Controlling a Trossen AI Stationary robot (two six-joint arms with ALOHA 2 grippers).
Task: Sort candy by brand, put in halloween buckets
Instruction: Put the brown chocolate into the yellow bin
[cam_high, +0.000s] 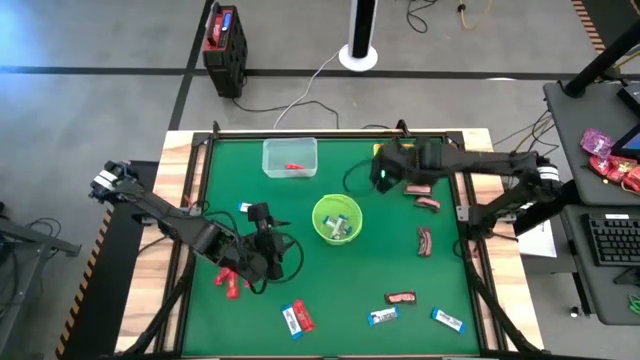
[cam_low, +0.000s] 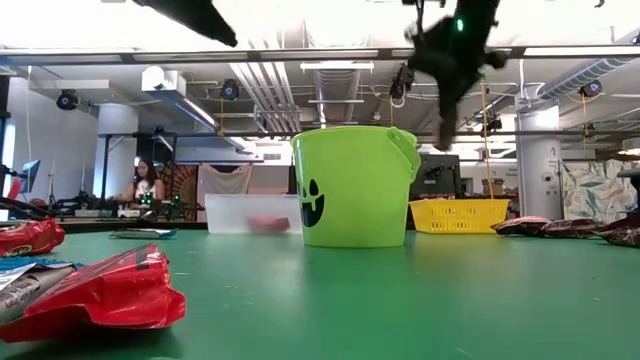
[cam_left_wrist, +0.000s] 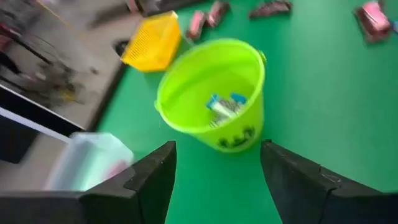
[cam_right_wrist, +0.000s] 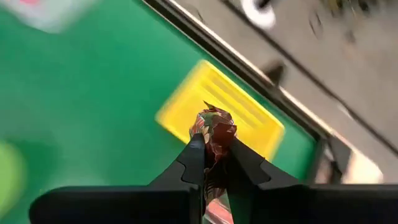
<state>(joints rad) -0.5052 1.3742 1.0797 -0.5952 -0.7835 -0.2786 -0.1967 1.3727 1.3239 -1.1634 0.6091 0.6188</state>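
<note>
**Brown bar clamped over the yellow basket**

High view: green tabletop (cam_high: 300, 230) with clear plastic box (cam_high: 290, 157) at far centre, one red bar inside. Lime-green bucket (cam_high: 337, 219) mid-table, blue-and-white bars in it. Left gripper (cam_high: 262, 216) just left of the bucket, jaws apart. Right gripper (cam_high: 381, 176) far right of centre, over the spot where the yellow basket sits, mostly hidden beneath the arm. Dark brown bars (cam_high: 425, 241) scattered right; red bars (cam_high: 231, 282) near left; blue-and-white bars (cam_high: 447, 320) along the near edge.

Low view: lime-green bucket (cam_low: 353, 186) central, clear plastic box (cam_low: 252, 213) behind left, yellow basket (cam_low: 459, 214) behind right. Red bars (cam_low: 105, 292) close at left.

Left wrist view: fingers (cam_left_wrist: 152, 180) spread wide, empty, facing the lime-green bucket (cam_left_wrist: 186, 118).

Right wrist view: right gripper (cam_right_wrist: 214, 158) pinched on a dark brown bar (cam_right_wrist: 216, 132), above the yellow basket (cam_right_wrist: 249, 115).
</note>
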